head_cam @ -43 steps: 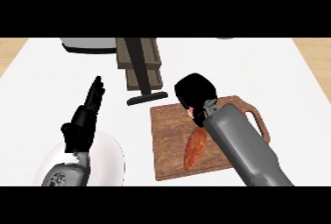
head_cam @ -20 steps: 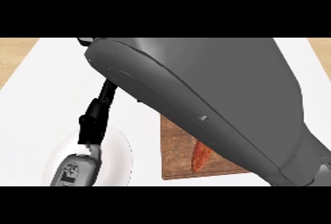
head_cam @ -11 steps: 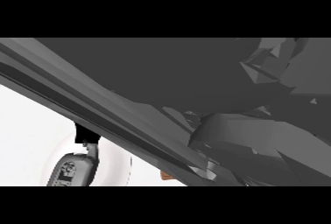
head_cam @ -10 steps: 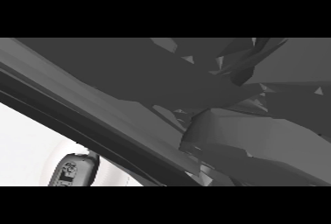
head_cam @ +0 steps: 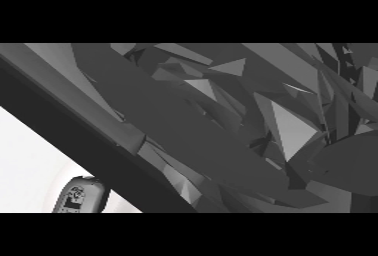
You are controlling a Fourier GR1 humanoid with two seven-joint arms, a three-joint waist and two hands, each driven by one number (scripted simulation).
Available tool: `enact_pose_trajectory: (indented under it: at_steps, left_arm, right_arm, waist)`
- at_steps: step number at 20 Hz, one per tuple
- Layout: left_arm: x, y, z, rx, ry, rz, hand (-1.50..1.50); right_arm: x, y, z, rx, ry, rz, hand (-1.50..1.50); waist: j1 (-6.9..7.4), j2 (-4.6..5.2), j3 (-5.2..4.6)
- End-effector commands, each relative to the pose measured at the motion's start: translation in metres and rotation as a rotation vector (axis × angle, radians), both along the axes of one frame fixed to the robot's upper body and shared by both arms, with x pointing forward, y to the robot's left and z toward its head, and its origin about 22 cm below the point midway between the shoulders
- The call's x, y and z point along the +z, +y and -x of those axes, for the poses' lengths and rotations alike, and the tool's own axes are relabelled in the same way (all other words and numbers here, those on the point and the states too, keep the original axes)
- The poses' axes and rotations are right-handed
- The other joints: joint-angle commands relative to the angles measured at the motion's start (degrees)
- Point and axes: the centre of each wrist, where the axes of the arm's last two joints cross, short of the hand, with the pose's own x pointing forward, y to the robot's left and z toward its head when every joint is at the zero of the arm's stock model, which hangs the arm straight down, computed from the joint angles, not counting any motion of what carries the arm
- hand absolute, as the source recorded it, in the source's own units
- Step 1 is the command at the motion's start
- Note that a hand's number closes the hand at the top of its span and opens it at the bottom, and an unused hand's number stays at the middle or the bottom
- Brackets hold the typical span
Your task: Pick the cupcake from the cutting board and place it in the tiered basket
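Grey, faceted surfaces of my right arm (head_cam: 221, 125) sit right in front of the head view and fill nearly all of it. No hand can be made out on that arm. The cupcake, the cutting board and the tiered basket are all hidden behind it. At the lower left the grey wrist end of my left forearm (head_cam: 77, 195) shows, with its hand covered by the arm's dark edge.
A strip of the white counter (head_cam: 26, 145) shows at the left edge. The faint curved rim of a white plate (head_cam: 46, 186) lies beside the left forearm. Everything else is hidden.
My right arm rose from the cutting board towards the head and now blocks the view even more fully. The board, seen a second ago, is covered. The left forearm has stayed put.
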Motion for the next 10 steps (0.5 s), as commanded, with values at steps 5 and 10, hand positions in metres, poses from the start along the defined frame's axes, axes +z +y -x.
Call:
enact_pose_trajectory:
  at_steps: [5,10]
  left_arm:
    - [0.009,0.002,-0.001,0.005,0.009,-0.003,0.0]
    - [0.008,0.007,0.008,0.0,-0.018,-0.01,0.0]
  right_arm:
    - [-0.019,-0.001,-0.03,-0.127,-0.023,0.02,1.5]
    - [-0.04,0.002,-0.045,-0.162,0.017,0.043,1.5]
  waist:
    - [-0.69,0.18,0.12]
    - [-0.05,0.18,0.11]
